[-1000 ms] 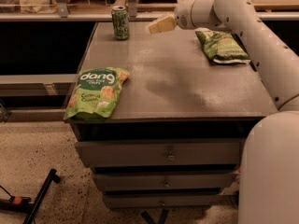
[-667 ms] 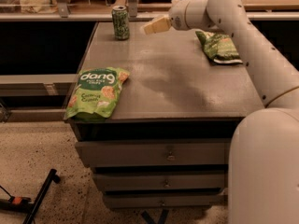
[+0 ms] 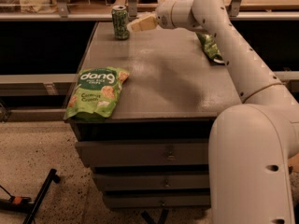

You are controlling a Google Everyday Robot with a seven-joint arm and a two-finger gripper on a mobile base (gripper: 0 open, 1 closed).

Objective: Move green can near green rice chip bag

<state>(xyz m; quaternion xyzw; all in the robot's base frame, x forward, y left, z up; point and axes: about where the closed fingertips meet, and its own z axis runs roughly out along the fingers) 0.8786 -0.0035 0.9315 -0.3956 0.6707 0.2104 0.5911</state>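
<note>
Upright at the far left corner of the tabletop (image 3: pixel 163 83): green can (image 3: pixel 120 22), silver top up, pale swirls on its side. Not held.

In the air over the far edge of the tabletop, just to the right of the green can: pincer (image 3: pixel 134 25), pale tip pointed left and slightly down, level with the can's middle. Touching the can or just short of it: cannot tell. Spread or pressed together: cannot tell from this angle either.

Flat on the near left corner of the tabletop: green rice chip bag (image 3: pixel 96 93), white "dang" lettering facing up, pictures of pale chips below it. Lower end at the near edge, left side along the left edge. Well apart from the green can, with part of the left edge between the two.

Up from the bulky white base at the near right: arm (image 3: pixel 243 73), slanting over the right side of the tabletop, then bent left along the far edge to the pincer. Its shadow across the grey middle of the tabletop.

Near the far right corner, lying flat: darker green bag (image 3: pixel 211 48), partly hidden behind the arm.

Below the tabletop: grey drawers (image 3: pixel 168 153), stacked. On the speckled floor at lower left: black stand leg (image 3: pixel 41 196).
</note>
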